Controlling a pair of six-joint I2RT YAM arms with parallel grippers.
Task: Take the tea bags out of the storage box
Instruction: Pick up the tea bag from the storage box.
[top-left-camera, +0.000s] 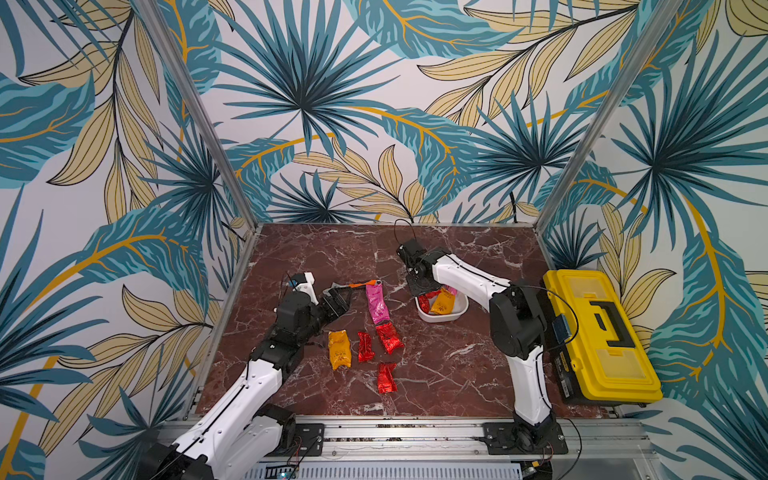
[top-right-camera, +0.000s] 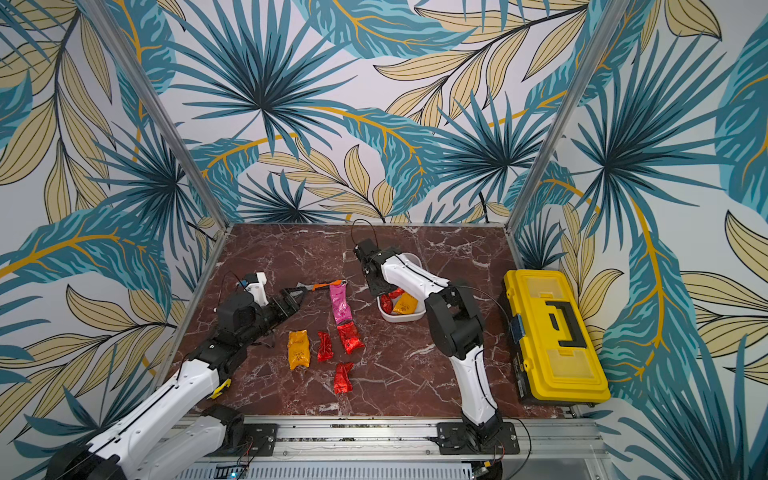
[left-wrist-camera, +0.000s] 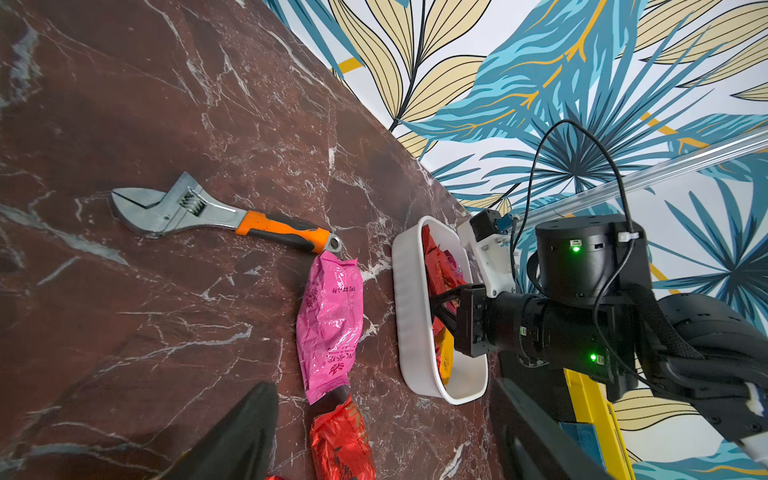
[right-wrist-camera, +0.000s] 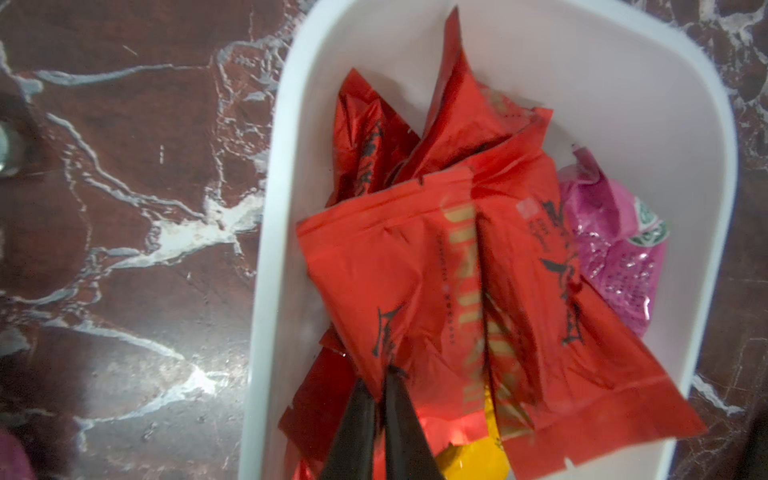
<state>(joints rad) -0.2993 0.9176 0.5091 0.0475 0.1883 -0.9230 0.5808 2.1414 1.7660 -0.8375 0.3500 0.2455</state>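
**Enclosure:** leaf-patterned wall panels (top-left-camera: 374, 104) stand on three sides of a dark red marble-patterned surface (top-left-camera: 457, 374).

**Storage box:** the small white plastic storage box with rounded corners (top-left-camera: 452, 316), open-topped, stands right of centre on the surface. It lies between the loose sachets and a large yellow plastic toolbox with a black handle (top-left-camera: 598, 336) at the right edge.

**Contents:** crinkled foil tea bags lie heaped in the box. Several are red, with one orange-yellow sachet (top-left-camera: 441, 305) and one magenta sachet (right-wrist-camera: 615, 249).

**Right tool** (right-wrist-camera: 380, 386)**:** it reaches down into the box, clenched on the corner of the uppermost red foil tea bag (right-wrist-camera: 395, 270). The right wrist view shows both dark fingers (right-wrist-camera: 353, 432) meeting on the foil edge.

**Outside the box:** five tea bags lie flat on the surface to its left.
- A long magenta tea bag (top-left-camera: 377, 306).
- A red tea bag (top-left-camera: 389, 337) touching the magenta one's near end.
- A narrow red tea bag (top-left-camera: 365, 346).
- An orange-yellow tea bag (top-left-camera: 338, 349).
- A further red tea bag (top-left-camera: 386, 377), nearest the front and apart from the rest.

**Wrench:** a silver adjustable wrench with an orange-and-black handle (left-wrist-camera: 216, 216) lies at the far end of the long magenta tea bag, its handle ring just beside the foil.

**Left tool** (top-left-camera: 344, 300)**:** released, jaws spread wide, just left of the long magenta tea bag. It is not in contact with the surface.
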